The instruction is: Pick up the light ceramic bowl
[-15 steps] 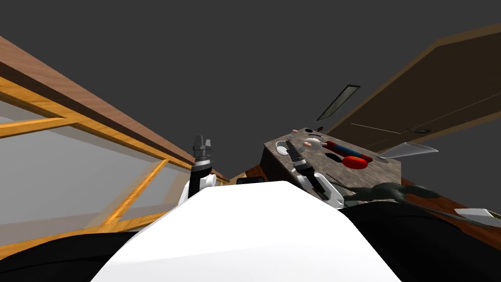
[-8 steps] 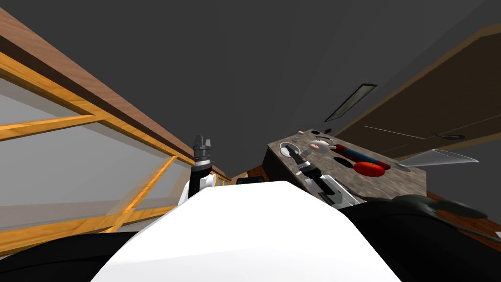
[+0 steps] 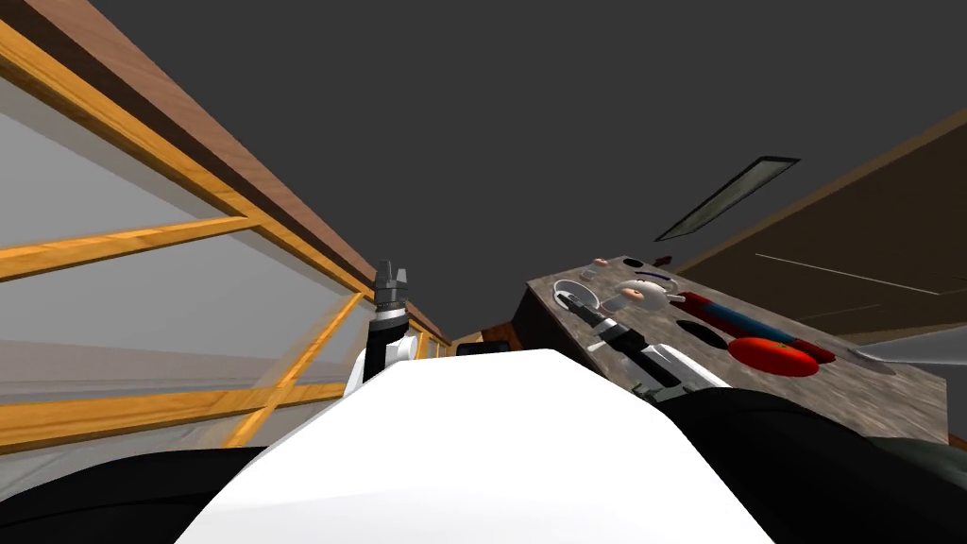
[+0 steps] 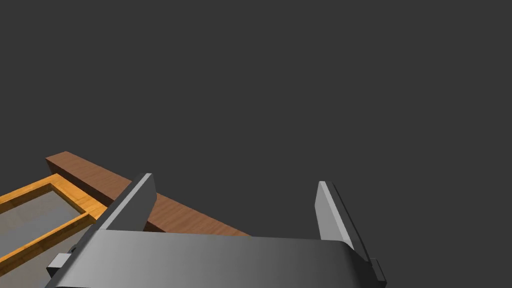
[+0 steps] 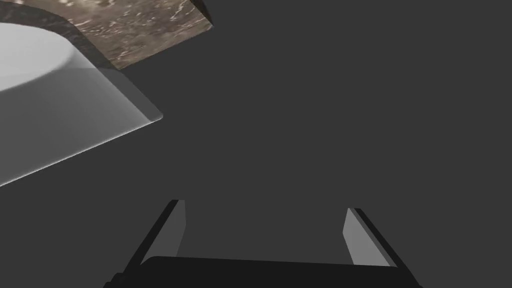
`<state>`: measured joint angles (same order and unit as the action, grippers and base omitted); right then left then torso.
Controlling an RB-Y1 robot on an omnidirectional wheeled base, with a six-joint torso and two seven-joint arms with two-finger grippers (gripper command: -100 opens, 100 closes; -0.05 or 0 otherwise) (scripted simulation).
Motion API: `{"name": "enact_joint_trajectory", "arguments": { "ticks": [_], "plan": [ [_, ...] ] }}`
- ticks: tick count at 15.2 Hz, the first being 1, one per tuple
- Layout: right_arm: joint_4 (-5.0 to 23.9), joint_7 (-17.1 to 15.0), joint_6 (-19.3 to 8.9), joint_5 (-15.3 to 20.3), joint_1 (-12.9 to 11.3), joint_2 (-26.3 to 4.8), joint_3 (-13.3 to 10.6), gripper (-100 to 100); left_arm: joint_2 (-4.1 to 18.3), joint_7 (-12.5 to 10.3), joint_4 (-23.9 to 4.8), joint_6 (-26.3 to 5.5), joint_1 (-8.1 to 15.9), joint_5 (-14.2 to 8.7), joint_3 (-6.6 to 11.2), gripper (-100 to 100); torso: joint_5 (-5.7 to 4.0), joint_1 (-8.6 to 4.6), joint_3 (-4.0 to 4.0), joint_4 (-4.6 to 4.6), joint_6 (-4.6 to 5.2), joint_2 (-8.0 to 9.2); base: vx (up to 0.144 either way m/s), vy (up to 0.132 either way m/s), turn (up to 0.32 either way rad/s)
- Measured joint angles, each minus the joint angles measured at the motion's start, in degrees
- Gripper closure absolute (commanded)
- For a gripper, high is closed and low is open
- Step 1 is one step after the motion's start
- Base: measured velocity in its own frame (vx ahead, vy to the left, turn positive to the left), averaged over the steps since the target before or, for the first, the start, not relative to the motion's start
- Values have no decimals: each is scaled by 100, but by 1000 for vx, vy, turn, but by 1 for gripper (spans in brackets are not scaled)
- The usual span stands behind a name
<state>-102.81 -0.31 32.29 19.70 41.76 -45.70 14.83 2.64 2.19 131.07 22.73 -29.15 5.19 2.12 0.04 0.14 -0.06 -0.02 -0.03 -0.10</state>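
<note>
Just beside bowl point(image 5: 55, 115), right hand point(image 5: 265, 206) spread

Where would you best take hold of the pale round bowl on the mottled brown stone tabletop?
I'd take the pale round bowl by its rim, on the side facing the open right gripper, from above, one finger inside, one outside: it sits upright and open-topped near the corner of the mottled brown stone tabletop.
</note>
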Motion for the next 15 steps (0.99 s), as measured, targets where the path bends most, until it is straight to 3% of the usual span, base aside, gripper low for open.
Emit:
{"name": "enact_joint_trajectory", "arguments": {
  "ticks": [8,11,15],
  "plan": [
    [1041,279,16,856,543,-930,242,-100,0,0,0,0,0,0,0,0,1,5,-1,0,1,-1,32,46,170],
    [1234,346,-30,1174,886,-1285,352,-100,0,0,0,0,0,0,0,0,3,11,0,0,-1,0,29,55,162],
    [1755,490,69,1582,1111,-1700,399,-100,3,-13,-21,-4,-6,6,-75,0,-21,53,0,8,-41,-7,28,47,128]
  ]
}}
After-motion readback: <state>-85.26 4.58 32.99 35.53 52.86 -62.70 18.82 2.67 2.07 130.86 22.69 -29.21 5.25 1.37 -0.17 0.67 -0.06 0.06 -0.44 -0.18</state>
